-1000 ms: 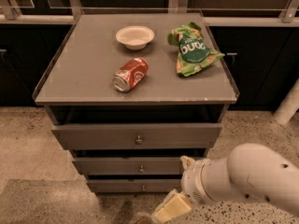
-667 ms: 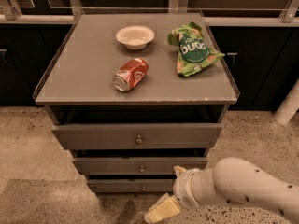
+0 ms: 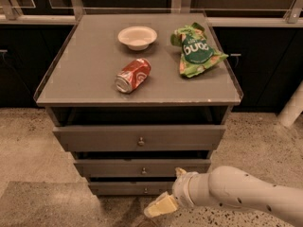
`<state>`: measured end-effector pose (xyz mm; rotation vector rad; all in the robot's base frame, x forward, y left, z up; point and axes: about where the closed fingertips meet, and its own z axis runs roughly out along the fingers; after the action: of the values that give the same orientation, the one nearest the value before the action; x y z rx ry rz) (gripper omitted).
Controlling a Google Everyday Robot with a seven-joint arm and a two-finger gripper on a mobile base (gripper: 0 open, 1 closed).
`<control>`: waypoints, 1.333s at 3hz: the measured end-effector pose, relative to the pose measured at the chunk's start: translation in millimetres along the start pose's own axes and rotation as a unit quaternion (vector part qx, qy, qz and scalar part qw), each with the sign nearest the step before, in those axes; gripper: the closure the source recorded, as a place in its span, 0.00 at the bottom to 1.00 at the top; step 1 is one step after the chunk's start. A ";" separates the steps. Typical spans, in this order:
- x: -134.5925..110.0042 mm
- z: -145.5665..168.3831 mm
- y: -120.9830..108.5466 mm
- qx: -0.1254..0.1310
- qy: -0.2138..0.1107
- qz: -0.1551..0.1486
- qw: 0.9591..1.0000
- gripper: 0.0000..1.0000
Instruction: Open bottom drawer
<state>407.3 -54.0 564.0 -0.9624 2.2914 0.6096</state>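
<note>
Low beneath the tabletop (image 3: pixel 85 74), the bottom drawer (image 3: pixel 118 188) is sitting under two taller fronts, perhaps fully closed. By its right end, the tool (image 3: pixel 163 203) is hovering just beside the front and pointing down-left; whether it is spread or pressed together I cannot tell.

End effector (image 3: pixel 162 205) slid left along btm edge of frame, ending lower centre just below bottom drawer (image 3: pixel 123 188) front; arm (image 3: pixel 246 193) sank lower at right.

No legible txt on green bag (image 3: pixel 196 53) or red can (image 3: pixel 133 75).
</note>
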 end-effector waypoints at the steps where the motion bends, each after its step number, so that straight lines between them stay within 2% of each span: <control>1: 20.0 9.9 19.3 -0.002 0.015 -0.031 0.999 0.00; 2: 21.3 25.5 -5.8 0.040 -0.025 -0.076 0.996 0.00; 3: 36.9 64.0 -28.0 0.037 -0.057 -0.079 0.995 0.00; 4: 56.0 104.1 -40.0 0.009 -0.068 -0.050 0.996 0.00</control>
<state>439.2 -44.3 443.7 -0.9907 2.1118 0.5932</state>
